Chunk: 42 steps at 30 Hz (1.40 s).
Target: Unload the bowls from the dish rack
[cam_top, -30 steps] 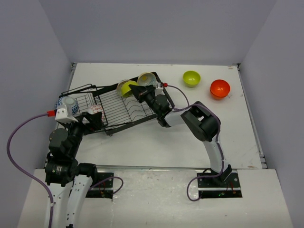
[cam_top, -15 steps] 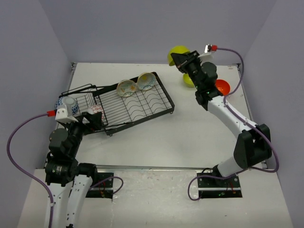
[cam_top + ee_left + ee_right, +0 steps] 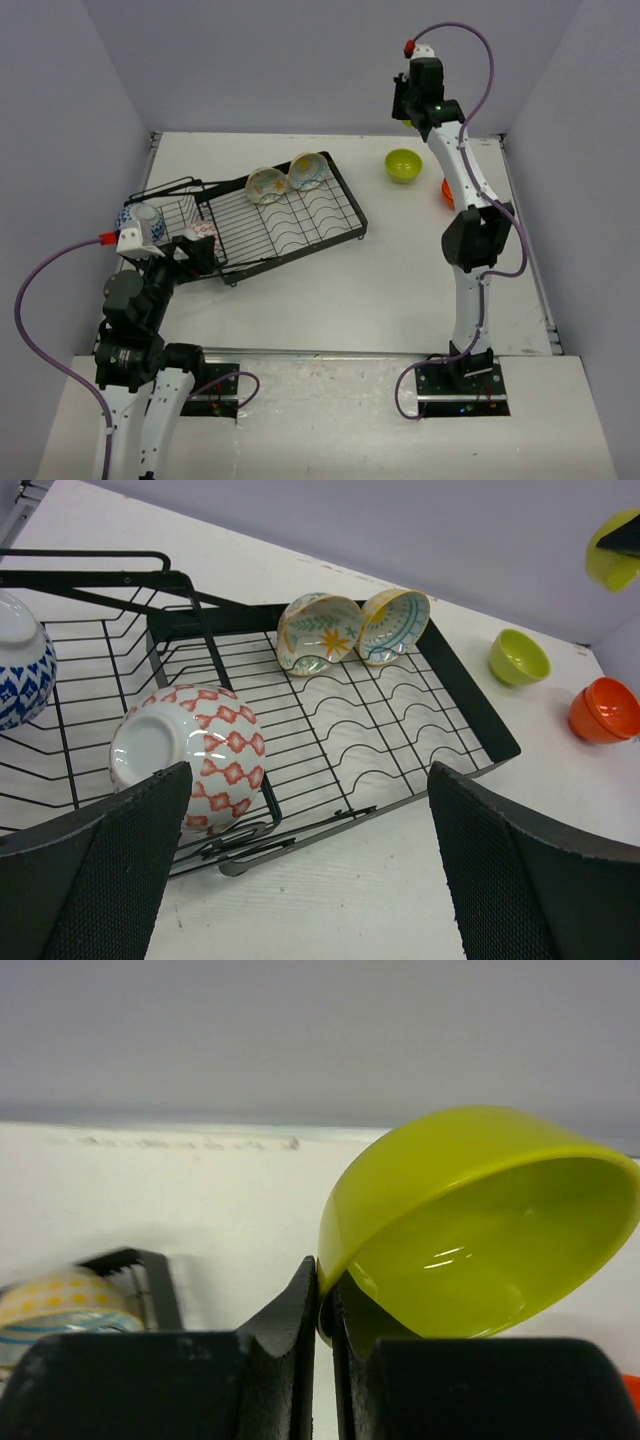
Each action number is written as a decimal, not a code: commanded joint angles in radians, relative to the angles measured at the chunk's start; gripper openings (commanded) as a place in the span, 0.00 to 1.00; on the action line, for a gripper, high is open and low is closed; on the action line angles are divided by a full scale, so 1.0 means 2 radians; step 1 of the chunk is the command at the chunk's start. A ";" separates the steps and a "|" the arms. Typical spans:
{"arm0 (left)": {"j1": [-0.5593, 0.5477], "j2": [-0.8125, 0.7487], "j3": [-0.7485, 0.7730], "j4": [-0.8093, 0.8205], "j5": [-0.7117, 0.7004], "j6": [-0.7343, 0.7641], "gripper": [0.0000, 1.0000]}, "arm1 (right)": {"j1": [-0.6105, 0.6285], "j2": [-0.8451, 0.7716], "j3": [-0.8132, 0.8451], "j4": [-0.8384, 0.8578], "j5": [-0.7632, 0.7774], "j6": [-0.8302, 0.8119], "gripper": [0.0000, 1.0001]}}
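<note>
Table (image 3: 400,275): orange-red bowl (image 3: 442,190) half behind arm (image 3: 468,165)

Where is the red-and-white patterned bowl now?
In the left wrist view, lower left, the red-and-white bowl lies in the small basket of the dish rack, right of the blue-and-white bowl.

Open table (image 3: 420,262) right of dish rack (image 3: 290,222)

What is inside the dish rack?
Two cream bowls on edge; a red-and-white bowl and a blue-and-white bowl in its basket. Left fingers cover the near edge.
</note>
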 commanded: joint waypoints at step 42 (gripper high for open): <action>0.003 -0.001 -0.004 0.026 0.014 0.013 1.00 | 0.028 0.101 -0.020 -0.230 0.034 -0.273 0.00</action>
